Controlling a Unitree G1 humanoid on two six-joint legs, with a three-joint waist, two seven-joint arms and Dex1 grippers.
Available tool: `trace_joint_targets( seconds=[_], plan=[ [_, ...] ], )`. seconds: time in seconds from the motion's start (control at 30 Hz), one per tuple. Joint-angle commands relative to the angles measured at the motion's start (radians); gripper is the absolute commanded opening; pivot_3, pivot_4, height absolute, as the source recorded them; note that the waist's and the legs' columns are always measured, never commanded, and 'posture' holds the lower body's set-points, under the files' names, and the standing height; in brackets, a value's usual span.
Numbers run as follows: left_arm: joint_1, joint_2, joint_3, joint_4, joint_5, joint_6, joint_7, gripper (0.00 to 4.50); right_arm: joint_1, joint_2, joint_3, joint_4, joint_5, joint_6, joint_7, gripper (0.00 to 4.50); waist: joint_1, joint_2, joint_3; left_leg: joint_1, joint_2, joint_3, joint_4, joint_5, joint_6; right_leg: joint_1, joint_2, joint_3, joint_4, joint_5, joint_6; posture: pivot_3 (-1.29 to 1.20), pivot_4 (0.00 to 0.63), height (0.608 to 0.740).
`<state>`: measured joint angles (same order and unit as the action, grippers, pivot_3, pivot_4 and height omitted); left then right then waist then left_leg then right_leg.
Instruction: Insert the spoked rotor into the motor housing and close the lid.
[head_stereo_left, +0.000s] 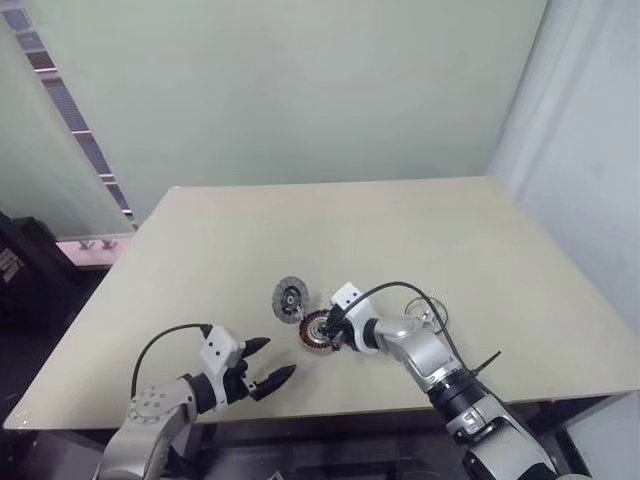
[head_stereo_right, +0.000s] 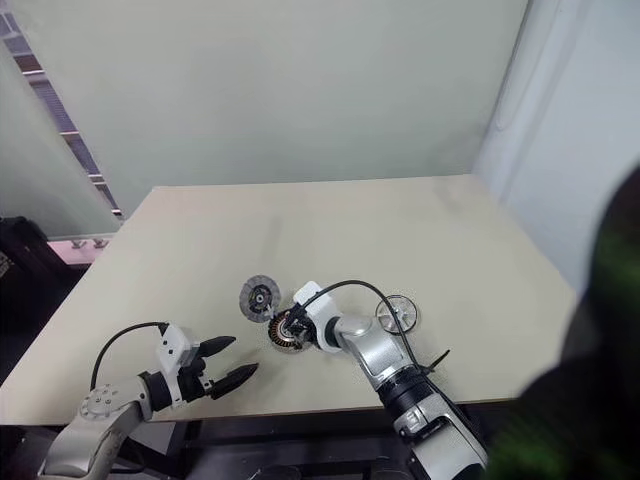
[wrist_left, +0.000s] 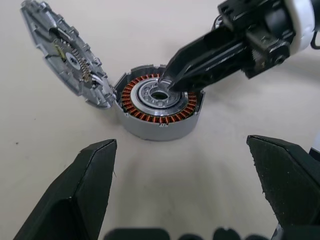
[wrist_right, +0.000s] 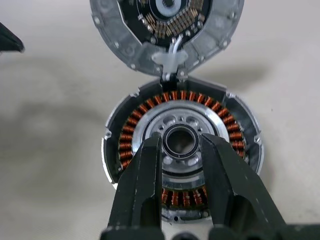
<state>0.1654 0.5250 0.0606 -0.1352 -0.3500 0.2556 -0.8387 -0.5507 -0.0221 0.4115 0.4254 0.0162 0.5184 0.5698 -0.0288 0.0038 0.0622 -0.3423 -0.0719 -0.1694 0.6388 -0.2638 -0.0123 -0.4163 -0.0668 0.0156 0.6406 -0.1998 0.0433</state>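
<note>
The motor housing (wrist_right: 182, 155), a silver puck with copper windings, lies near the table's front middle. Its round lid (wrist_right: 167, 30) stands open at the housing's far-left side, joined by a pale wire. My right gripper (wrist_right: 181, 142) hangs over the housing's centre, shut on a small black ring (wrist_right: 181, 131) between its fingertips. The spoked rotor (head_stereo_right: 397, 313) lies flat on the table to the right of that arm. My left gripper (head_stereo_left: 277, 358) stands open, nothing between its fingers, near the front edge and left of the housing (wrist_left: 159, 102).
The beige table (head_stereo_left: 400, 230) stretches wide behind the parts. Its front edge (head_stereo_left: 330, 408) runs close under both arms. A black cable (head_stereo_left: 400, 288) arches over the right wrist beside the rotor. A slatted blind (head_stereo_left: 80, 130) sits off the table at the left.
</note>
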Motion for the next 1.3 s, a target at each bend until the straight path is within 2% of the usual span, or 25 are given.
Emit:
trace_joint_targets(
  seconds=[0.03, 0.57, 1.3],
  plan=[
    [0.004, 0.009, 0.028, -0.051, -0.014, -0.009, 0.011, 4.50, -0.042, 0.016, -0.011, 0.013, -0.008, -0.043, 0.008, 0.80, -0.002, 0.000, 0.000, 0.000, 0.000, 0.000, 0.000, 0.000, 0.000, 0.000, 0.000, 0.000, 0.000, 0.000, 0.000, 0.00, 0.000, 0.740],
    [0.016, 0.017, 0.028, -0.082, -0.015, 0.001, 0.032, 4.50, -0.074, 0.059, -0.020, 0.111, -0.032, -0.108, 0.007, 0.80, -0.020, 0.000, 0.000, 0.000, 0.000, 0.000, 0.000, 0.000, 0.000, 0.000, 0.001, 0.000, 0.001, 0.001, -0.001, 0.00, 0.000, 0.740],
    [0.022, 0.023, 0.039, -0.081, -0.020, -0.003, 0.036, 4.50, -0.090, 0.084, -0.025, 0.184, -0.047, -0.151, 0.008, 0.80, -0.021, 0.001, -0.001, 0.001, 0.000, -0.001, 0.000, 0.001, -0.001, 0.000, 0.002, 0.000, 0.001, 0.002, -0.002, 0.00, 0.000, 0.740]
  ],
)
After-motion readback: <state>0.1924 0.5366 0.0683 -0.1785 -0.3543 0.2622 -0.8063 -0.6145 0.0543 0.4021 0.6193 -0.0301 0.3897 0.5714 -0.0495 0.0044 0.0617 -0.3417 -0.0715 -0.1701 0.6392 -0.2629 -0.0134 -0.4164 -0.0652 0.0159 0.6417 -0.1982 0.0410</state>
